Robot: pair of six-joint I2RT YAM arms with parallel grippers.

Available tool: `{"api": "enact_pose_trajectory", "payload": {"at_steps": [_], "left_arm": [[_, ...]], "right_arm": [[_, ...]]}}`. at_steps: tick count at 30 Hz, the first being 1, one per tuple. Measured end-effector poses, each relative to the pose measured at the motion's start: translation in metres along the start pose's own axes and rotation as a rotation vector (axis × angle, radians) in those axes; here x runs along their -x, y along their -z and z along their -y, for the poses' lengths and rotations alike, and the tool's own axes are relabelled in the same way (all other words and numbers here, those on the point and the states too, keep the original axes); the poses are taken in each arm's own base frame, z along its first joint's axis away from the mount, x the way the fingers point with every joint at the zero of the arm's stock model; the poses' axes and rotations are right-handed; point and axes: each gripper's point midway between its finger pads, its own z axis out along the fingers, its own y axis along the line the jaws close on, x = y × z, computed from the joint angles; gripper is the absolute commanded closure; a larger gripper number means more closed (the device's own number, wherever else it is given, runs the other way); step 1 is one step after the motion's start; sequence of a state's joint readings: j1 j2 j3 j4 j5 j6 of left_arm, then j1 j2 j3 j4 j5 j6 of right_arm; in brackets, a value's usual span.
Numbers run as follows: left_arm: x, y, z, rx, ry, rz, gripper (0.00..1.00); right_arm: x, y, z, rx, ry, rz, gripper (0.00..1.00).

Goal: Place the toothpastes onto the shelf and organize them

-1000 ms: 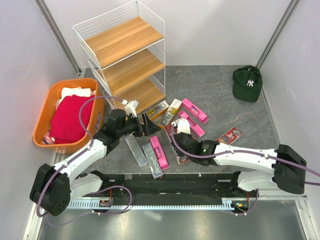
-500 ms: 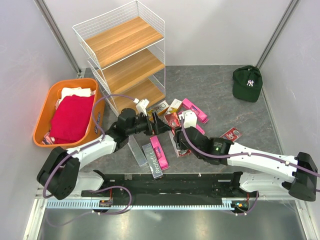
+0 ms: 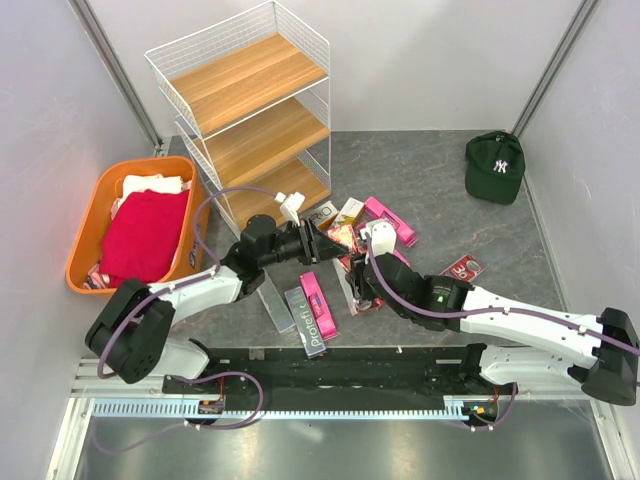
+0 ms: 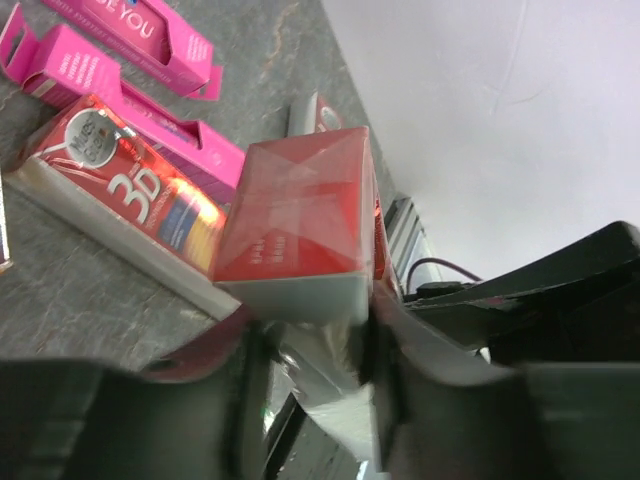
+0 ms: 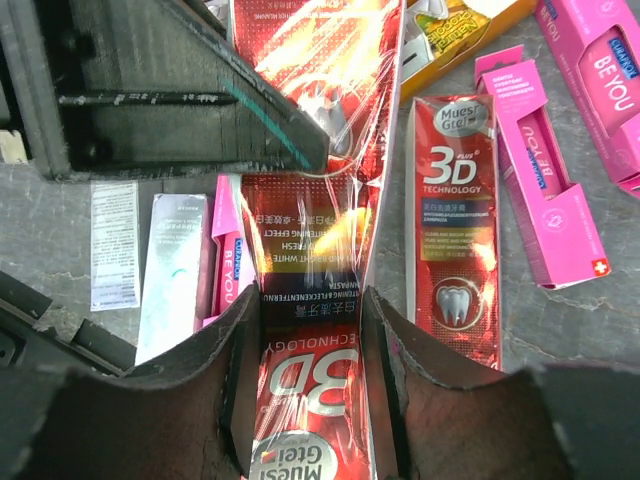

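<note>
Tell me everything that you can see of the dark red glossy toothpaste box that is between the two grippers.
The dark red glossy toothpaste box is a long flat carton under shiny film, printed with "3D" and white text, with a silver-grey side. It seems lifted clear of the grey table, roughly level. The right gripper clamps it near the middle, across its width; the left gripper is shut on one end, whose folded flap faces the left wrist camera.
</note>
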State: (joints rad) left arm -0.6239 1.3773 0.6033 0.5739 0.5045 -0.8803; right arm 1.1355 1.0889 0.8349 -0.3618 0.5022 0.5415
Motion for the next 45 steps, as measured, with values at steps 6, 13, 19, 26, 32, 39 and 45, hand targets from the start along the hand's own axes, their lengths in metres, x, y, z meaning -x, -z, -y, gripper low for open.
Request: {"api": "enact_pose_trajectory", "payload": {"at_steps": [6, 13, 19, 26, 32, 39, 45], "left_arm": [[0.006, -0.001, 0.007, -0.029, 0.008, 0.020, 0.76], [0.020, 0.015, 0.007, -0.009, 0.010, 0.065, 0.75], [0.069, 0.071, -0.017, 0.052, 0.017, 0.267, 0.74], [0.092, 0.142, -0.034, 0.089, 0.091, 0.498, 0.75], [0.096, 0.178, -0.031, 0.072, 0.142, 0.637, 0.76], [0.099, 0.185, -0.039, 0.070, 0.224, 0.671, 0.76], [0.095, 0.180, -0.048, 0.059, 0.283, 0.650, 0.76]], "right_arm": [[0.004, 0.000, 0.000, -0.002, 0.008, 0.016, 0.29], [0.029, 0.002, -0.017, 0.060, -0.034, 0.085, 0.02], [0.054, 0.000, -0.019, 0.107, -0.106, 0.132, 0.02], [0.066, -0.018, -0.008, 0.264, -0.331, 0.132, 0.02], [0.046, -0.022, -0.031, 0.490, -0.497, 0.071, 0.02], [0.056, -0.010, -0.065, 0.718, -0.594, 0.062, 0.02], [0.053, -0.016, -0.078, 0.782, -0.635, 0.031, 0.03]]}}
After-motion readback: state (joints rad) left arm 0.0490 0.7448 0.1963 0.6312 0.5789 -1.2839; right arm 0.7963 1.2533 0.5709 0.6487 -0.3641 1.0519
